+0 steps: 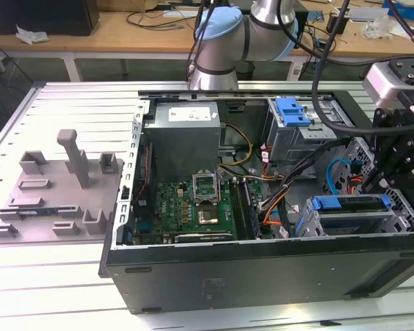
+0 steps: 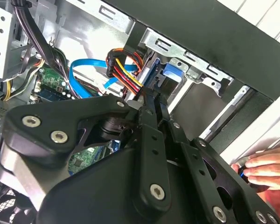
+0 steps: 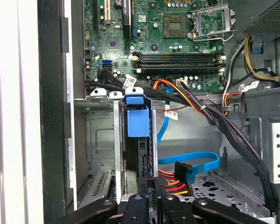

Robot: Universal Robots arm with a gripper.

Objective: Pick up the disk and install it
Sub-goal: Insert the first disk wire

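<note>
Tool (image 2: pixel 154 100) just beside disk's near edge; grip state cannot be told. Disk (image 3: pixel 136 123), blue carrier, stands on edge in drive cage (image 3: pixel 100 140), 4 o'clock of case (image 1: pixel 262 276) in exterior view. Motherboard (image 3: pixel 177 42) beyond.

one disk (image 3: pixel 136 122), one motherboard (image 1: pixel 188 207), one hand (image 2: pixel 265 171)

I see the motherboard (image 1: pixel 186 203) beside the power supply (image 1: pixel 185 138). A grey fixture (image 1: pixel 55 189) (the exterior view's left) sits outside the case (image 1: pixel 262 269).
</note>
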